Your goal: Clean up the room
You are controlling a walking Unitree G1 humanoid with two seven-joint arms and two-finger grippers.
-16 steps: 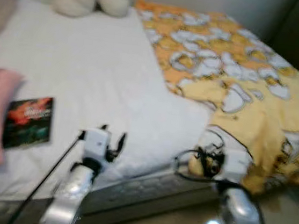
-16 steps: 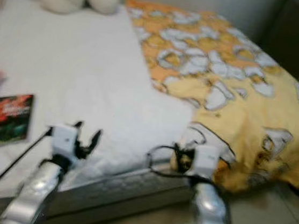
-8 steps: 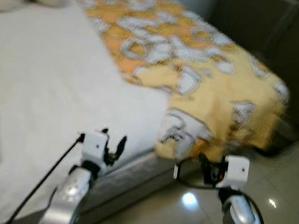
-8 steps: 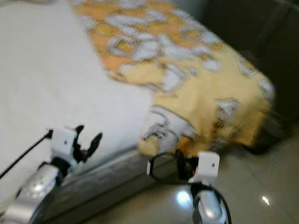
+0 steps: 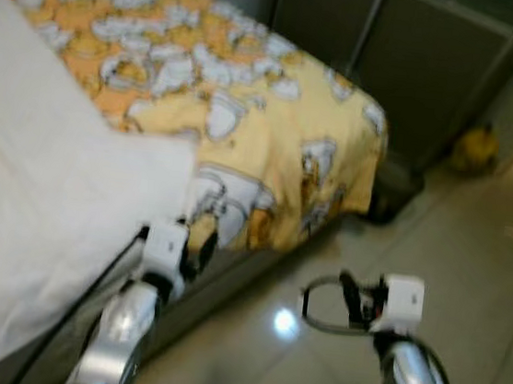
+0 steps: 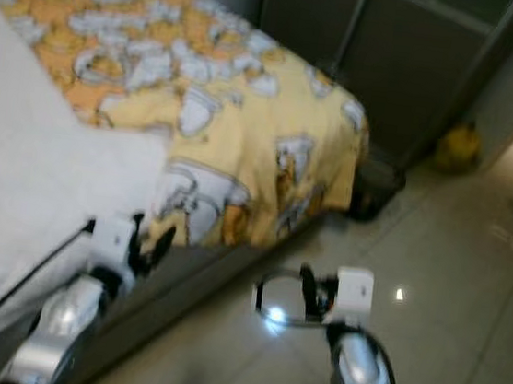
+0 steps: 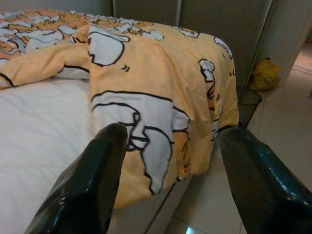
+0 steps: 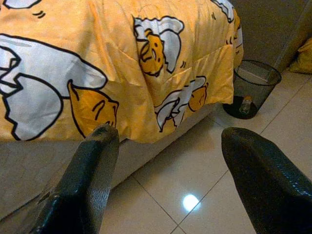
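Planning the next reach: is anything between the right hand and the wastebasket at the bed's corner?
Nothing visible. Bare tiled floor lies between the open right hand and the wastebasket; the yellow blanket hangs beside that path.

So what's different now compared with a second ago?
The camera and both grippers swung to the robot's right: the bin and tiled floor have come into sight. The yellow blanket lies as before. Left gripper and right gripper stay open, holding nothing.

Home bedroom, bed [image 5: 44, 186] with cartoon-print duvet [image 5: 246, 117] (yellow), tiled floor [image 5: 473, 244]
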